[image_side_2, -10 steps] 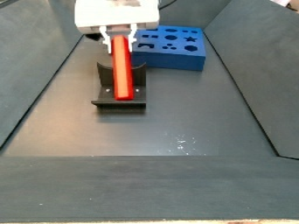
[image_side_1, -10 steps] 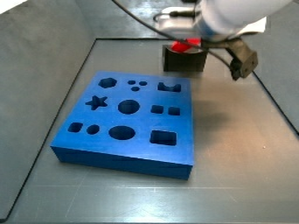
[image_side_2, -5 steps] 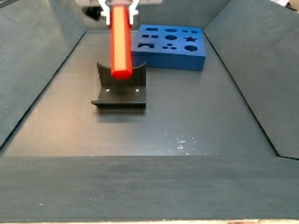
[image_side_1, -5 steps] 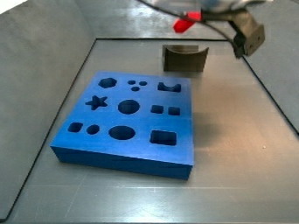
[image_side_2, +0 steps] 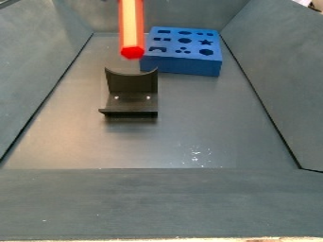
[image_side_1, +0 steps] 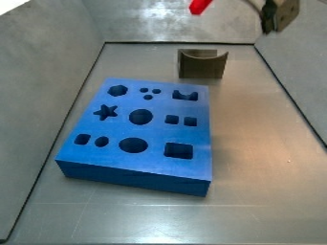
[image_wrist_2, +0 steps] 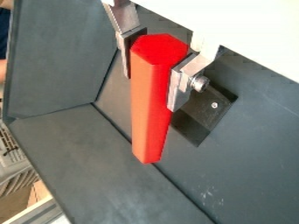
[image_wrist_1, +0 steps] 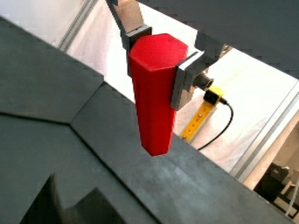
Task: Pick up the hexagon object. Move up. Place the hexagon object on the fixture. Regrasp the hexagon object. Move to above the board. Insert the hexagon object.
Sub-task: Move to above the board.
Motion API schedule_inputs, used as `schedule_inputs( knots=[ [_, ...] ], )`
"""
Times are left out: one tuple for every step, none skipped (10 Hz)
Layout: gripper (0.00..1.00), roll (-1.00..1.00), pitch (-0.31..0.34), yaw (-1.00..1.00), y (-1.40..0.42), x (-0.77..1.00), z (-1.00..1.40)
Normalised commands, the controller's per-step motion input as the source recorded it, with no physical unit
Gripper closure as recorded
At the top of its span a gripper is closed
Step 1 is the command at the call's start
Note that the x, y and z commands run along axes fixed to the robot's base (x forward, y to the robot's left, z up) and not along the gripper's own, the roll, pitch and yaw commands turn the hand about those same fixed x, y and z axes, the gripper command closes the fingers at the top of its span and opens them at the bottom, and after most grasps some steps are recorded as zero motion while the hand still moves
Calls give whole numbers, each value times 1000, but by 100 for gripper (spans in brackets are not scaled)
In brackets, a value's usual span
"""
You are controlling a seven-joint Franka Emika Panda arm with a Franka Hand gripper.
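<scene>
Gripper [image_wrist_1: 162,59] clamped on hexagon object [image_wrist_1: 153,96], now risen clear above empty fixture [image_side_2: 130,93], near frame top. Regrasp done; next, carry to board [image_side_1: 141,126].

Both side views are showing even, moderately bright overhead light. The grey worktop [image_side_1: 255,124] is reflecting a pale sheen toward the upper part of the frame, and the board [image_side_1: 138,129] is casting a soft shadow along its right and lower edges. A few specular specks are glinting on the dark floor [image_side_2: 195,151] at lower centre. In both wrist views the hexagon object [image_wrist_1: 155,92] is glowing saturated red between the gripper [image_wrist_1: 160,54] fingers [image_wrist_1: 135,22], while the upper-right background is washing out to near white. All frames are appearing soft and low in resolution.
</scene>
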Motion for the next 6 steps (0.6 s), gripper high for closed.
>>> schedule_inputs(
  knots=[
    [100, -49, 90, 80, 12, -81, 1000],
    [100, -44, 73, 84, 9, -77, 1000],
    [100, -48, 59, 84, 8, -68, 1000],
    [100, -45, 51, 79, 3, -61, 1000],
    [100, -45, 45, 72, -2, -49, 982],
    [100, -42, 48, 65, -5, -32, 816]
  ],
)
